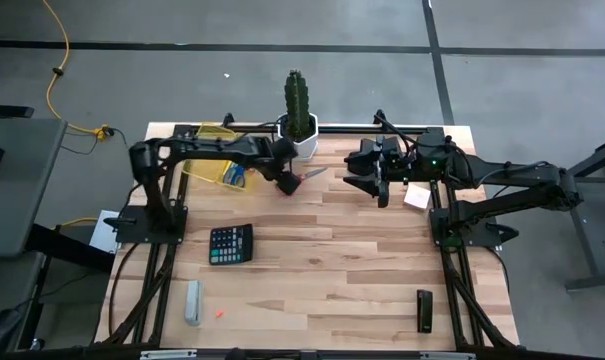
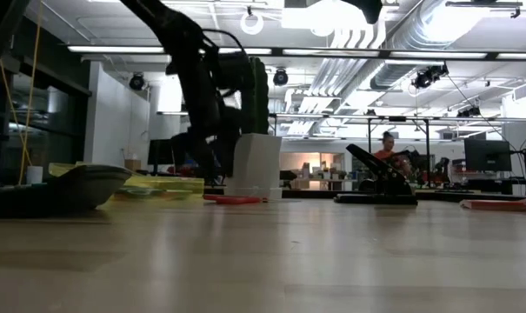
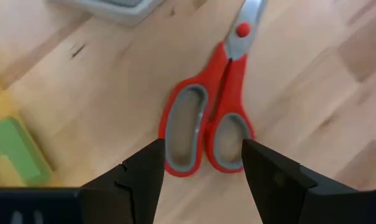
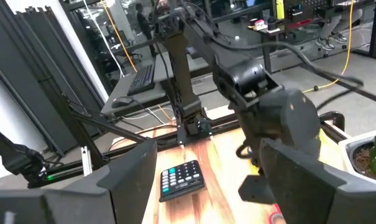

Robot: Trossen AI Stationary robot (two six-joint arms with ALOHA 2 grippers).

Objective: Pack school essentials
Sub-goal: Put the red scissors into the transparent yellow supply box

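From the left wrist, the left pincer (image 3: pixel 200 171) hangs just above the worktop (image 3: pixel 312 81) with its fingers (image 3: pixel 144 171) apart, and the handle loops of the red-handled scissors (image 3: pixel 209 118) lie flat between the two tips; the blades point away from the pincer. The tips do not touch the handles yet. From above, the scissors (image 1: pixel 304 176) lie near the back edge, just in front of the white cactus pot (image 1: pixel 300 145), with a yellow tray (image 1: pixel 214 160) farther to the left. The right pincer (image 1: pixel 374 188) waits over the worktop to the right, fingers apart and holding nothing. A black calculator (image 1: pixel 230 243) lies well apart, nearer the front.
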